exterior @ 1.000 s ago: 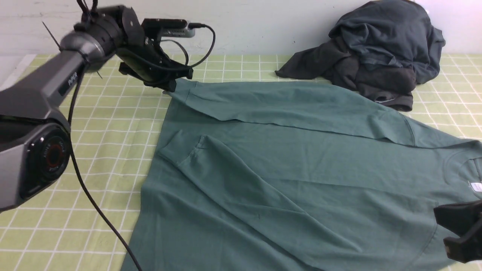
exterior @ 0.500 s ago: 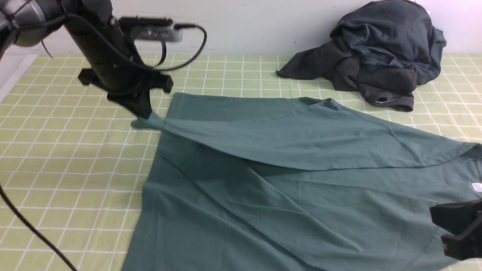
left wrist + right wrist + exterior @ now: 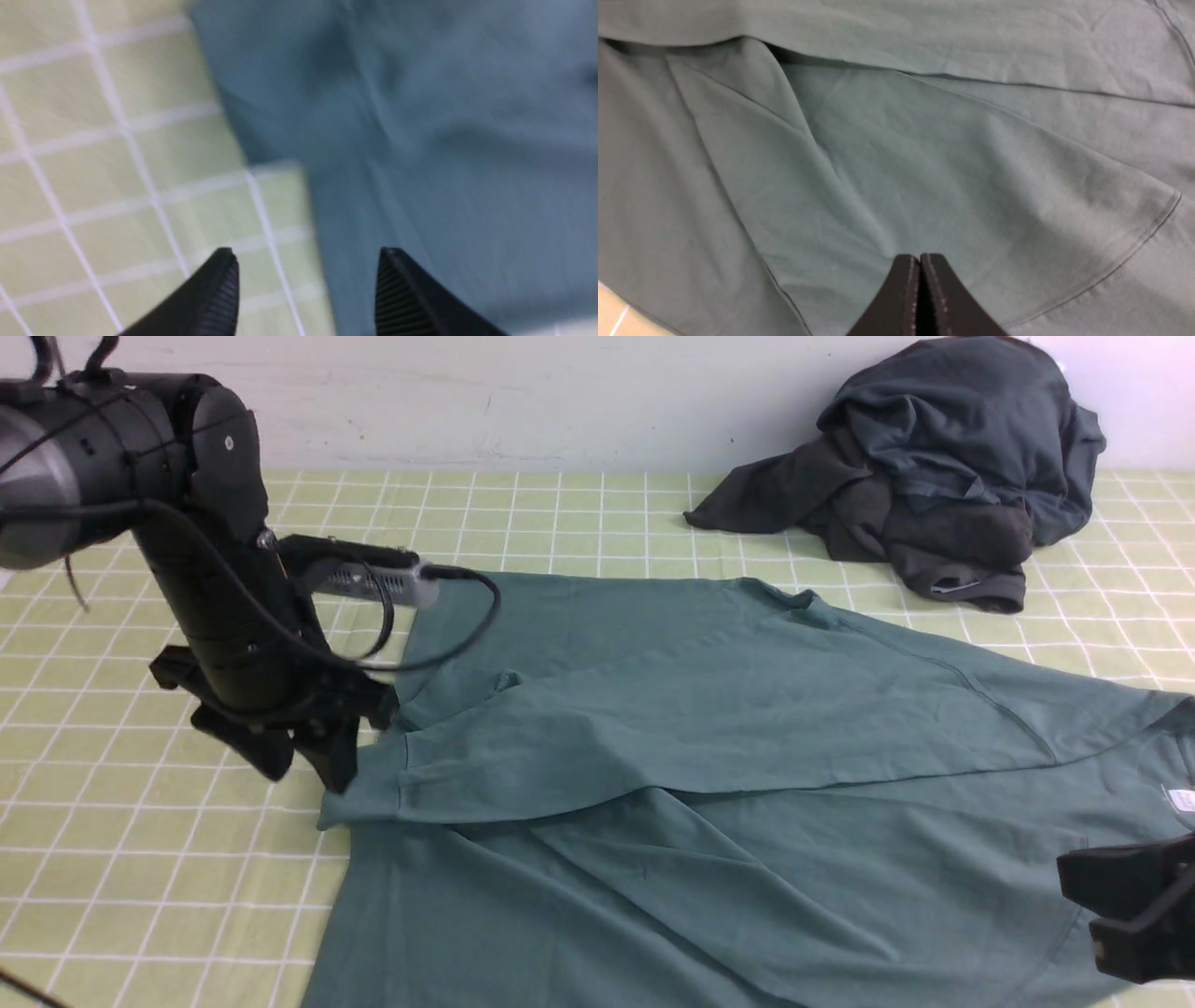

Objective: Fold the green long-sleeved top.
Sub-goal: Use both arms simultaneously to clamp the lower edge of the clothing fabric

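Here, the green top [image 3: 747,784] is laid flat across the table [image 3: 140,859], which is covered by a yellow-green checked cloth [image 3: 93,163]. The neck end, marked by a small white label [image 3: 1181,798], is turned to the right, and the hem to the left. One sleeve [image 3: 653,728] is folded across the body, and its cuff [image 3: 359,793] lies at the left edge of the top. A second sleeve is seen beneath it, running diagonally.

The left jaws are held open and pointed down just beside that cuff. In the left wrist view one tip is seen over the top [image 3: 444,140] and the other over the checked cloth, with nothing gripped between them. The right jaws are pressed shut and empty, hung over the top [image 3: 896,163] near its neck end.

A heap of dark grey clothes [image 3: 934,457] is piled at the far right of the table, close behind the top's far edge and well apart from the cuff.
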You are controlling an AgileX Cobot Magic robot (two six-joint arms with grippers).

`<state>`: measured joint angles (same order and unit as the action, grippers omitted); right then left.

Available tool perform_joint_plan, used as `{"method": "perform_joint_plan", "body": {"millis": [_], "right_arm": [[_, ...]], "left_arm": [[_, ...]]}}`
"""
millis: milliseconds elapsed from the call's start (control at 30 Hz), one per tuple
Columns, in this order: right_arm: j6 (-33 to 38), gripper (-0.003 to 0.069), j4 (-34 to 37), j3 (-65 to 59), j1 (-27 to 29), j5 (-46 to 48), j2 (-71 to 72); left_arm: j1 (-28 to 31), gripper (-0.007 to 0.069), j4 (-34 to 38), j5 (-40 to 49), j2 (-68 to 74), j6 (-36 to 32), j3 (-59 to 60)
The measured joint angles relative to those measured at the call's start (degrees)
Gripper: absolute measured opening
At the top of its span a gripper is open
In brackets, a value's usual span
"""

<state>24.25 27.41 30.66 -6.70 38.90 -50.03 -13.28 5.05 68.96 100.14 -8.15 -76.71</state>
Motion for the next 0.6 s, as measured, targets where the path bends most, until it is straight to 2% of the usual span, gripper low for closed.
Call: {"method": "perform_joint_plan", "body": {"millis": [133,233,333,400,500,567,600], "right_arm": [[0.0,-0.0013,0.2,0.0,0.0,0.1,0.0],[0.0,-0.0013,0.9,0.0,0.0,0.1,0.0],[0.0,-0.0013,1.2,0.0,0.0,0.2,0.0],[0.0,-0.0013,1.3,0.0,0.0,0.2,0.0],[0.0,-0.0013,1.3,0.0,0.0,0.3,0.0],[0.6,-0.0013,1.5,0.0,0.0,0.4,0.0],[0.9,-0.0013,1.9,0.0,0.0,0.4,0.0]], "left_arm": [[-6.0,0.0388,0.2,-3.9,-6.5,-9.6,10.3],[-11.6,0.0388,0.5,-12.0,-8.8,-25.8,21.3],[-13.5,0.0388,0.3,-16.9,-8.2,-37.3,28.0],[-13.6,0.0388,0.1,-19.5,-7.3,-42.6,30.7],[-13.6,0.0381,-0.3,-22.1,-6.5,-45.8,32.3],[-13.6,0.0359,-0.7,-22.6,-6.4,-46.1,32.4],[-13.6,0.0324,-1.2,-23.2,-6.2,-46.2,32.4]]}}
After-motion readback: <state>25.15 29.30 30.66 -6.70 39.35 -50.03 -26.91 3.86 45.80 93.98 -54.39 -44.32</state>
